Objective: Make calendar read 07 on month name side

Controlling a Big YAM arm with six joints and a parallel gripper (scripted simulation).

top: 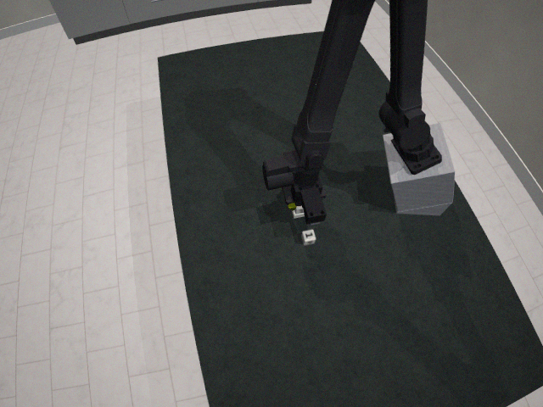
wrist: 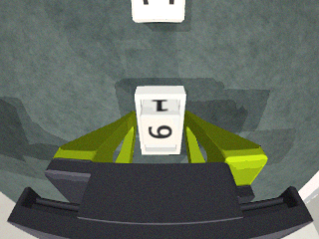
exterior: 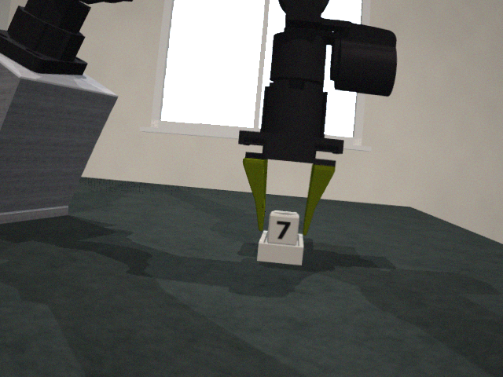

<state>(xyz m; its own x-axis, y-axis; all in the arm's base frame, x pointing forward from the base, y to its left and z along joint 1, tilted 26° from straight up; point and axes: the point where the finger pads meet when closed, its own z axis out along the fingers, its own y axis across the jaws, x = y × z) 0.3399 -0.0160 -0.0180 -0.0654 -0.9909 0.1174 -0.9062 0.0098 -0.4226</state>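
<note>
A small white tray (exterior: 280,252) lies flat on the dark mat. One white cube (exterior: 283,228) stands in it and shows an upright 7 toward the exterior camera. In the wrist view this cube (wrist: 159,129) has a 6 or 9 on top, and the tray slot beyond it looks empty. My gripper (exterior: 283,225) is lowered over this cube, with one yellow-green finger on each side and small gaps to the cube's faces. It is open.
The arm's grey pedestal (top: 421,177) stands to the right of the tray on the mat (top: 333,284). Pale floor tiles surround the mat. A grey cabinet (top: 131,17) stands at the far edge.
</note>
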